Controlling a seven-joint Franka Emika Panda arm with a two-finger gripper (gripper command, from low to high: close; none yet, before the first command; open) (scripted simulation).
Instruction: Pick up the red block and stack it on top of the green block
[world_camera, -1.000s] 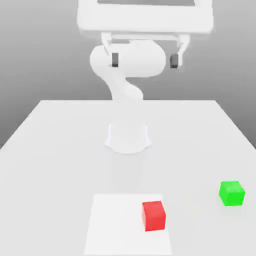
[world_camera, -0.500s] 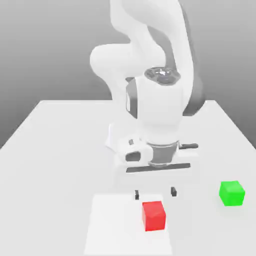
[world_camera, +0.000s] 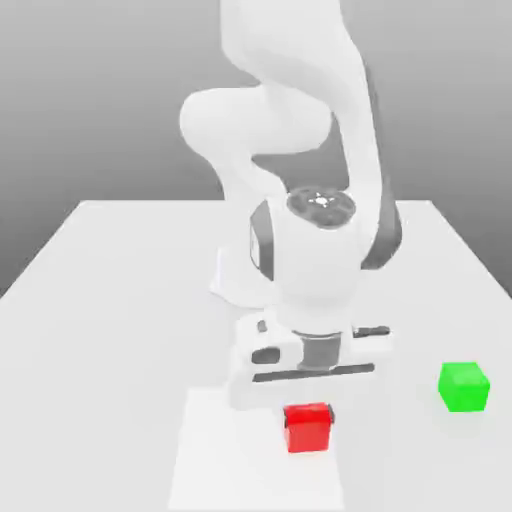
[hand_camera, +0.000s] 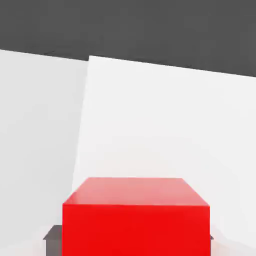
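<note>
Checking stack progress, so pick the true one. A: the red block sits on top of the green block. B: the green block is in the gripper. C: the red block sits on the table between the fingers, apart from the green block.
C: the red block rests on the table under the gripper, with the green block apart toward the exterior view's right.

No text, label, brand, number or sign can be read anywhere in either view. The red block (world_camera: 307, 428), the green block (world_camera: 464, 387) and the table (world_camera: 110, 300) are plain and unmarked on every face that shows, and the white arm (world_camera: 300, 250) carries no lettering either. The round cap on the arm's wrist (world_camera: 321, 203) has a faint pale speckle at its middle that may be a mark of some kind, but nothing in it can be made out as a letter or figure.
</note>
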